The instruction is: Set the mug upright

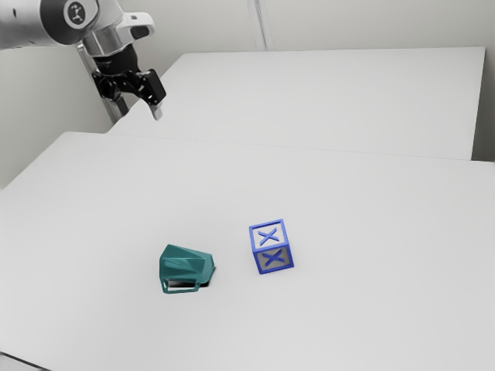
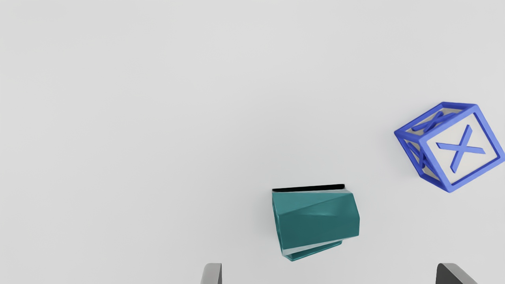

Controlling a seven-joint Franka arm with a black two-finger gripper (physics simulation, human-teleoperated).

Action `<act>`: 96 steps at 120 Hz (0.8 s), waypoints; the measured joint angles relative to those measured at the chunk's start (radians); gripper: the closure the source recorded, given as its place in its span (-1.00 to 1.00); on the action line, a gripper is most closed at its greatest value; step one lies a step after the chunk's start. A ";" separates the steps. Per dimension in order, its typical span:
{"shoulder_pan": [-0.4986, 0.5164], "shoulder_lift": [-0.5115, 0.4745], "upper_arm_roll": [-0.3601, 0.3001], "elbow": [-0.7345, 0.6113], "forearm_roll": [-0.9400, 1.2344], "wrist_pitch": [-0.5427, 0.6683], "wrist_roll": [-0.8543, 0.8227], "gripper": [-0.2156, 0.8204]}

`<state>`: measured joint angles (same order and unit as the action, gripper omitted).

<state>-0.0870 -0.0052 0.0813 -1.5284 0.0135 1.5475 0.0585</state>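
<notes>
On the white table (image 1: 348, 325), at the exterior view's near left, the tipped mug (image 1: 186, 263) should be squarely straddled by the gripper (image 2: 330, 273), whose fingers stand apart.

The white arm (image 1: 35, 22) is seen at the exterior view's upper left, where its near-horizontal stretch is cut off by the edge of the view. A round dark badge (image 1: 76, 12) with a pale ring and emblem is carried on the arm's rounded joint. Beyond that joint, the arm is bent downward, and a pale, blocky wrist housing (image 1: 124, 32) is marked by a dark inset. The black gripper (image 1: 140, 110) is held below the housing, slightly tilted, with its fingertips pointed downward. A light grey tip is borne by one finger. In the wrist view, both fingers (image 2: 212, 275) are seen at the bottom edge, spread wide apart, so the gripper is held open.
</notes>
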 joint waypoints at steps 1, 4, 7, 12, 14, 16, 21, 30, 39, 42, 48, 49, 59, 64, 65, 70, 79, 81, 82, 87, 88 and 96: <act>0.000 0.000 0.000 0.000 0.000 0.000 0.000 -0.56; -0.001 0.000 0.000 0.000 0.000 0.000 0.000 -0.56; -0.002 0.000 0.000 0.000 0.001 0.000 0.000 -0.56; -0.003 -0.002 0.000 -0.004 0.001 0.000 0.000 -0.56; -0.004 -0.004 0.000 -0.006 0.001 0.000 0.000 -0.56; -0.004 -0.007 0.000 -0.009 0.000 0.000 0.000 -0.56; -0.006 -0.015 0.000 -0.018 0.000 0.000 0.001 -0.56; -0.008 -0.036 0.000 -0.044 -0.001 0.000 0.001 -0.56; -0.006 -0.062 0.000 -0.074 -0.002 0.000 0.001 -0.56; -0.002 -0.071 0.000 -0.083 -0.002 0.000 0.001 -0.56; 0.011 -0.085 -0.001 -0.100 -0.003 0.000 0.002 -0.56; 0.014 -0.087 -0.001 -0.103 -0.003 0.000 0.002 -0.56; 0.058 -0.119 -0.001 -0.149 -0.008 0.005 0.008 -0.56; 0.078 -0.130 -0.002 -0.170 -0.017 0.009 0.011 -0.56; 0.082 -0.133 -0.002 -0.175 -0.019 0.010 0.012 -0.56; 0.097 -0.153 -0.002 -0.209 -0.032 0.020 0.018 -0.56; 0.132 -0.186 0.000 -0.285 -0.074 0.055 0.035 -0.56; 0.138 -0.192 0.000 -0.300 -0.084 0.063 0.040 -0.56; 0.140 -0.194 0.000 -0.307 -0.090 0.068 0.042 -0.56; 0.155 -0.207 0.003 -0.343 -0.121 0.089 0.055 -0.56; 0.158 -0.210 0.003 -0.350 -0.127 0.094 0.058 -0.56; 0.176 -0.231 0.008 -0.411 -0.172 0.135 0.082 -0.56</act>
<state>0.0892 -0.2365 0.0889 -1.9396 -0.1588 1.6828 0.1403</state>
